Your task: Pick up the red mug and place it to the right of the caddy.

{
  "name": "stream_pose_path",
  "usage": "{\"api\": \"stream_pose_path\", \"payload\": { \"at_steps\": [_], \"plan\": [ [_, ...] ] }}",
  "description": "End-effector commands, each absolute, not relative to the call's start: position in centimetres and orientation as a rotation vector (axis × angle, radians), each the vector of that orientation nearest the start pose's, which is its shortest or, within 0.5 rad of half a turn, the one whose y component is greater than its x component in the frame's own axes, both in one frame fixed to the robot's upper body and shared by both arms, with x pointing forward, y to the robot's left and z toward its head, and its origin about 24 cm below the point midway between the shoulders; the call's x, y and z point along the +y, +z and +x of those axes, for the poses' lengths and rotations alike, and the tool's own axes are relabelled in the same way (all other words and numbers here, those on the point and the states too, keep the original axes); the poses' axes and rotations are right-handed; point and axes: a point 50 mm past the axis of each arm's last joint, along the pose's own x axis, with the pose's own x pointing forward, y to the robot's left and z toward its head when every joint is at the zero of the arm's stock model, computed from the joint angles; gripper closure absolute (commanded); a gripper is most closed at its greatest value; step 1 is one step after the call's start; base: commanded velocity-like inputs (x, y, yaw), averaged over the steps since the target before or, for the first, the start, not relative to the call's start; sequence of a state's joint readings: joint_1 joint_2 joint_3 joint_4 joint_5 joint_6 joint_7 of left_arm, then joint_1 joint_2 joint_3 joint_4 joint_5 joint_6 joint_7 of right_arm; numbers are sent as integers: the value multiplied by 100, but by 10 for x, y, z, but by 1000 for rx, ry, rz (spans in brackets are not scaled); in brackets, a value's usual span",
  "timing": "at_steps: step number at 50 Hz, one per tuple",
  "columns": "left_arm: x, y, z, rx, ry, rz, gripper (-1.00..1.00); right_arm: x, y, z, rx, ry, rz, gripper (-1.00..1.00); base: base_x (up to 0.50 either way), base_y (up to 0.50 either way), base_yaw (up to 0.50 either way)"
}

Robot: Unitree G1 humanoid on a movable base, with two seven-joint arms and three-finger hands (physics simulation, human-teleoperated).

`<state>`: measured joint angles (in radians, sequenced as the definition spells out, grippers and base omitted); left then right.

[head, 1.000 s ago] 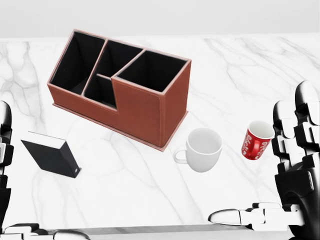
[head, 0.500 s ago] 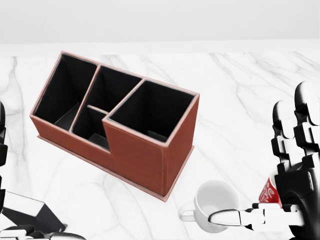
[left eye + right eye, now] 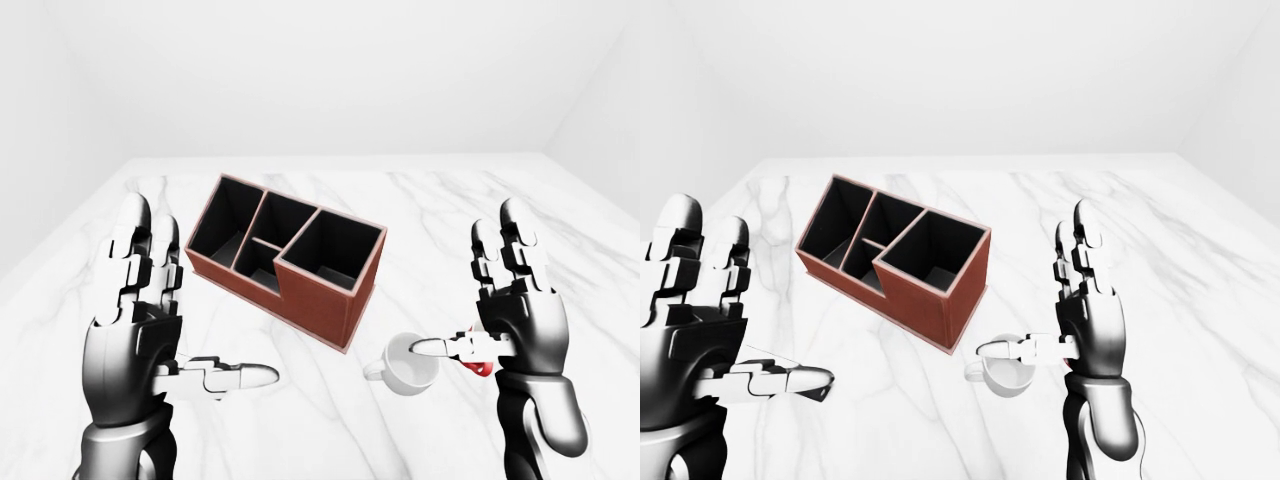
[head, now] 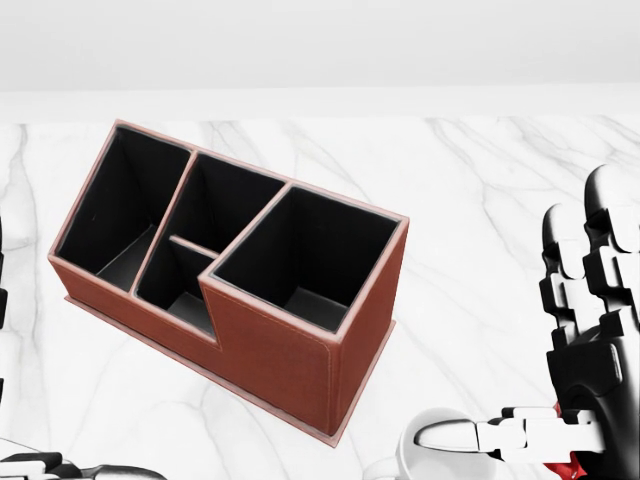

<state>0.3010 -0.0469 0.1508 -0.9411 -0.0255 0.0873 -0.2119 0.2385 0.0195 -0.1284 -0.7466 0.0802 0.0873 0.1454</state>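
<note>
The red mug (image 3: 479, 367) stands on the white marble table, to the right of the white mug, almost wholly hidden behind my right hand; only a red sliver shows, also at the bottom edge of the head view (image 4: 566, 468). The brown caddy (image 3: 315, 297), with several black compartments, stands at the middle of the table, left of and above both mugs. My right hand (image 3: 478, 300) is open, fingers upright and thumb pointing left, held in front of the red mug without closing on it. My left hand (image 3: 180, 318) is open and empty, left of the caddy.
A white mug (image 3: 408, 367) stands just right of the caddy's near corner, between the caddy and the red mug. The marble table (image 3: 450, 215) runs on to the right of the caddy and ends at a pale wall at the top.
The whole head view has shifted: caddy and mugs slid down and grew larger. The red mug went from plain sight to behind my right hand. The dark block at the left left the view.
</note>
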Motion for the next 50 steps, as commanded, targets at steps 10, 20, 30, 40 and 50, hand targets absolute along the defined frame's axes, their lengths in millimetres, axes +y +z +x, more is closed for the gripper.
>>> {"api": "stream_pose_path", "payload": {
  "at_steps": [10,20,30,40,50],
  "plan": [
    [177,182,154,-556,16,114,-100,-179,155,178,-448,-3,18,-100,0,-3,0],
    [176,182,153,-556,15,115,-100,-181,157,179,-459,-23,17,-100,0,-27,0],
    [177,182,153,-555,17,116,-100,-180,156,180,-452,-28,9,-100,0,0,0],
    [176,182,153,-556,7,112,-100,-184,167,168,-504,-47,-5,-100,0,0,0],
    [173,184,151,-562,-12,103,-100,-202,269,132,-964,150,-496,-100,0,0,0]
  ]
}}
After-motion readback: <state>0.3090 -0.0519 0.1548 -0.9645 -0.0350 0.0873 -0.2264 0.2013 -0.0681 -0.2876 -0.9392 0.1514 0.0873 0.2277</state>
